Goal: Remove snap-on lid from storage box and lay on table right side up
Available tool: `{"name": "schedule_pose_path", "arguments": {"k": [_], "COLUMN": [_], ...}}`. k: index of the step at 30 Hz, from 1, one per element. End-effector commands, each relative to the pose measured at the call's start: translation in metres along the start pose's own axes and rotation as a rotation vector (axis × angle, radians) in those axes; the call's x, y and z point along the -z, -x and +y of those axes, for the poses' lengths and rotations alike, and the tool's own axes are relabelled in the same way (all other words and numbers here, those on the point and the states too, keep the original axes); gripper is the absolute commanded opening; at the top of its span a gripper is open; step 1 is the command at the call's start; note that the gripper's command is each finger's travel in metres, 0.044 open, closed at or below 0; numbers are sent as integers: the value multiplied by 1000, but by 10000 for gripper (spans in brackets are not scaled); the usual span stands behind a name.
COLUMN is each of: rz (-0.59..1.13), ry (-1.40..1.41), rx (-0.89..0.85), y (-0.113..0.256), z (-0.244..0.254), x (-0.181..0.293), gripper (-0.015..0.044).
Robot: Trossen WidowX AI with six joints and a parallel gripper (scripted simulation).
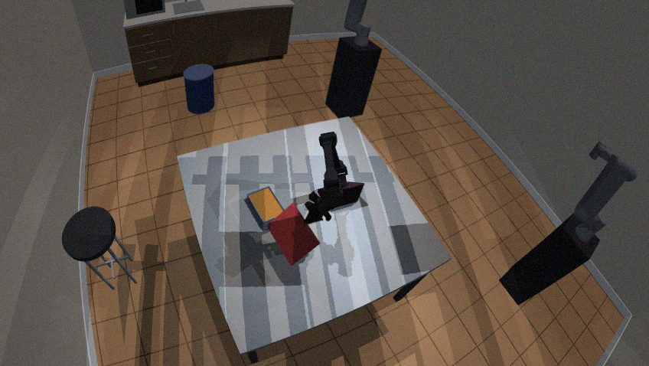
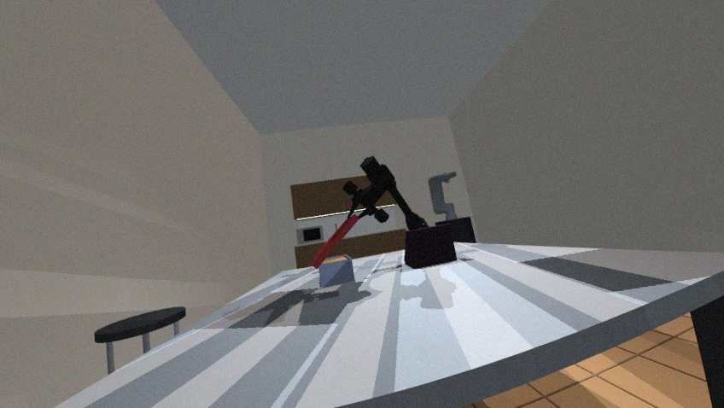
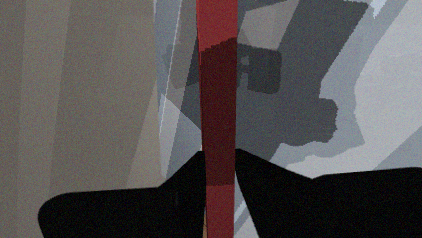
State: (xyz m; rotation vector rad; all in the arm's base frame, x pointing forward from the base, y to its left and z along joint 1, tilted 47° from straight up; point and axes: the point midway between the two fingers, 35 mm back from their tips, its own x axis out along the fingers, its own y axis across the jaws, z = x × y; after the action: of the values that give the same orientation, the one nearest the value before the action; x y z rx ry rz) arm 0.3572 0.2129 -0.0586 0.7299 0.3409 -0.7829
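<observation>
The red lid [image 1: 294, 233] [image 2: 335, 241] [image 3: 218, 110] is off the box and held in the air, steeply tilted. My gripper [image 1: 307, 221] [image 2: 354, 214] [image 3: 218, 156] is shut on one edge of the lid, seen edge-on between the fingertips in the wrist view. The storage box [image 1: 265, 205] [image 2: 336, 271] is blue-grey with an orange inside and stands open on the table [image 1: 272, 313] [image 2: 430, 349]. In the top view the lid overlaps the box's near corner; in the exterior view the lid's low end is level with the box's top. Whether they touch I cannot tell.
The arm's dark base block [image 1: 354, 194] [image 2: 430, 247] stands on the table, to the right of the box. A black stool [image 1: 88, 233] [image 2: 140, 324] stands beyond the table's left edge. A blue bin [image 1: 199, 89] and two other arms on pedestals stand on the floor away from the table.
</observation>
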Motion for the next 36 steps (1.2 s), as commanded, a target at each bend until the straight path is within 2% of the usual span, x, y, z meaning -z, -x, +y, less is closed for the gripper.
{"name": "schedule_pose_path", "arguments": {"k": [1,36], "rz": [-1,2], "ry": [-3,-7], "rx": [-8,-8], "y": [3,9], "z": [1,-3], "x": [9,74], "gripper": [0,0]}}
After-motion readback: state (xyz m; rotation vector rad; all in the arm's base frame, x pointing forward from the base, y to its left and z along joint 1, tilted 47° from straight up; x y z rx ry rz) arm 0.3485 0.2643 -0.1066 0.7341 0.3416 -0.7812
